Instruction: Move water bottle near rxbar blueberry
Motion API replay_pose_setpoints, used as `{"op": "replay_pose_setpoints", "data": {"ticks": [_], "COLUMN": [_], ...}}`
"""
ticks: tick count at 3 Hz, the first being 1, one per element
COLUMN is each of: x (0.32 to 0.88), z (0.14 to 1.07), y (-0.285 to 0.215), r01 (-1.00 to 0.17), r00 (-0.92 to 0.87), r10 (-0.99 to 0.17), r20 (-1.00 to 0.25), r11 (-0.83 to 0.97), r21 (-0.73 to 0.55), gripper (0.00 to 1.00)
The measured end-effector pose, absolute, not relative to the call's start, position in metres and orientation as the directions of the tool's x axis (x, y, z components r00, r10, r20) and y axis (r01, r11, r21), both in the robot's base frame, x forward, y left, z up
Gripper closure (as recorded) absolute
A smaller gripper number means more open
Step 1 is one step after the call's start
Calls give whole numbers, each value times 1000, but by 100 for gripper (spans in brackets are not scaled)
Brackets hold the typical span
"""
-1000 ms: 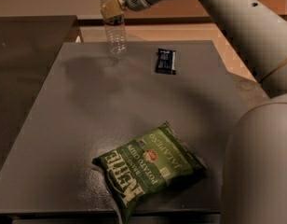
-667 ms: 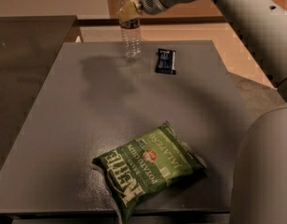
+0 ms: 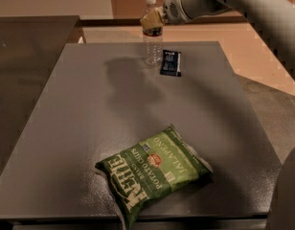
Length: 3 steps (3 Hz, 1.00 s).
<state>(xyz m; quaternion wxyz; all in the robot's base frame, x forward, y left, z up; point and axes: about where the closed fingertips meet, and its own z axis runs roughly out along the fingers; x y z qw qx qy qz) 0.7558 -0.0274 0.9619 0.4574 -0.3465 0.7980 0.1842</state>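
The water bottle point(image 3: 152, 47), clear and ribbed with a white cap, stands upright at the far edge of the grey table point(image 3: 90, 109). I cannot tell whether its base touches the table. My gripper point(image 3: 152, 19) reaches in from the upper right and is shut on the bottle's upper part, at the dark label band. The rxbar blueberry point(image 3: 170, 63), a small flat dark blue wrapper, lies on the table just right of the bottle's base, a small gap apart.
A large green chip bag point(image 3: 154, 171) lies near the table's front edge. A darker counter point(image 3: 28, 56) adjoins the table on the left. My white arm point(image 3: 243, 4) spans the upper right, and a tan surface lies behind the table.
My gripper has carried the water bottle to the right along the table's far edge, closing the gap to the blue bar. The bar and chip bag have not moved.
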Motion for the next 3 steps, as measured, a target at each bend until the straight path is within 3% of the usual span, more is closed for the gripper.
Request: {"op": "replay_pose_setpoints", "data": {"ticks": [1, 3], "x": [748, 741], "z": [958, 952], "y": [-40, -40], "r01": [-710, -720], "r00": [-302, -265], "r10": [-350, -327], "r20": [-887, -907], "r11": [703, 692], "r21": [-36, -39], "gripper": [82, 36]}}
